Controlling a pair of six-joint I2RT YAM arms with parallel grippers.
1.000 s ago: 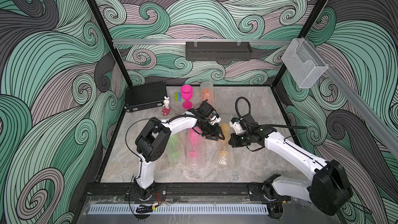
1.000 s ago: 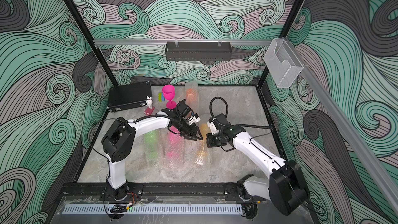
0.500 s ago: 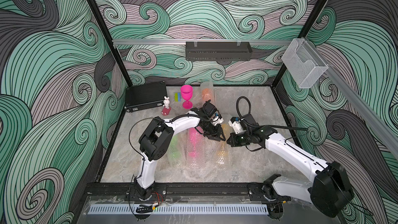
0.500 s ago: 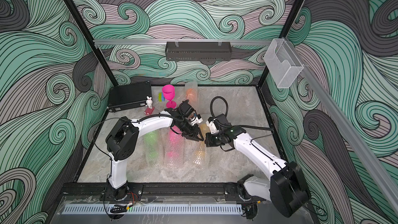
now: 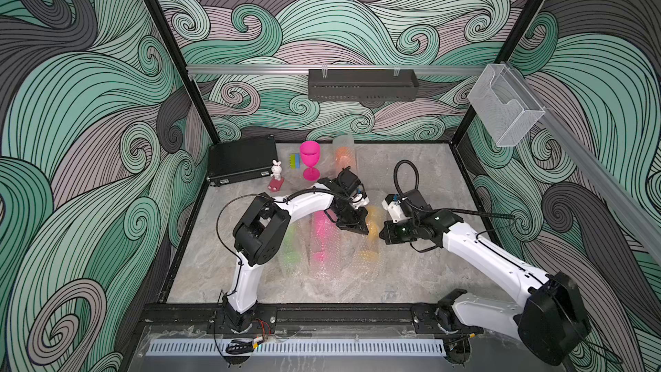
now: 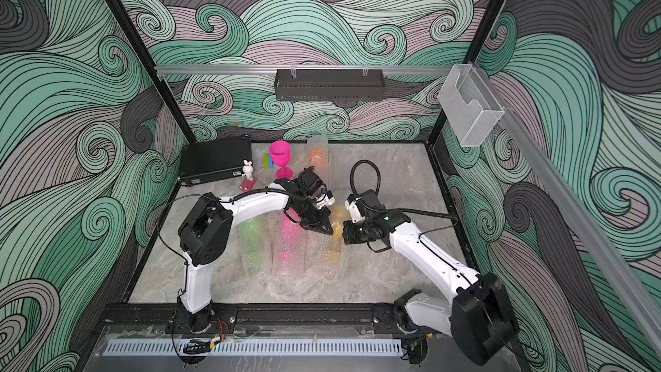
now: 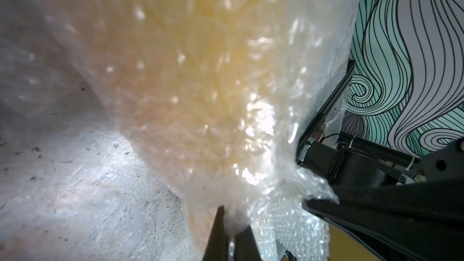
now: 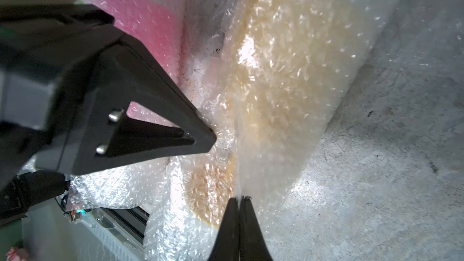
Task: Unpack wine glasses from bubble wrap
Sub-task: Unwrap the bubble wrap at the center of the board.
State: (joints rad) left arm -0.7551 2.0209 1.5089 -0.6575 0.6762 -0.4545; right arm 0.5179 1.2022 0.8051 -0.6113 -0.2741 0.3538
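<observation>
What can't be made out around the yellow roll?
Yellow goblet: right wrist view, just a tint through the bubble wrap; outline unclear.
Left end effector: left wrist view, mostly cut off by the frame edge; wrap near the lens blurred.
Right end effector: in both top views, fingertips hard to tell apart.
Lime green goblet: in a top view, far end under the left arm.

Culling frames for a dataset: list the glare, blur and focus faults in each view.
Left wrist view: the bubble wrap fills the frame too close, soft and smeared, with white glare patches; the wall behind is crisp. Right wrist view: wrap sharper, sparkle glare on its bubbles, the left claw soft near the lens. Both top views: evenly lit and sharp.
</observation>
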